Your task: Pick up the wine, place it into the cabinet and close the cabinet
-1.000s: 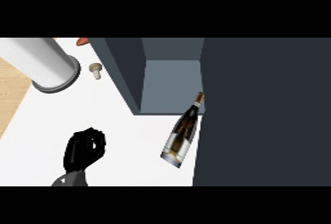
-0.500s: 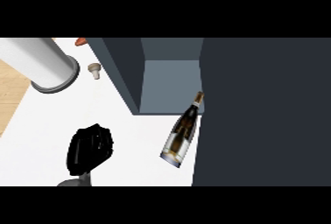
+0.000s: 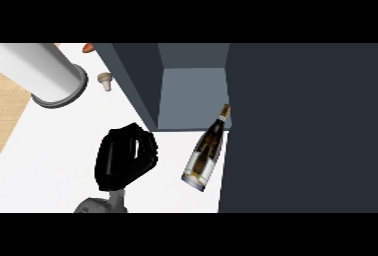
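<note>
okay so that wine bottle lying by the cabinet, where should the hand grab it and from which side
Probably round the wide body of the wine bottle, coming from its left, where the left hand already is. The bottle lies tilted on the white counter, neck toward the open cabinet, with the dark door close along its right.

A kitchen: a white desk (image 3: 52, 150) carries a dark grey cabinet (image 3: 295, 125) with its compartment open, a wine bottle (image 3: 207, 150) and a tall cylindrical canister (image 3: 40, 72)
</note>
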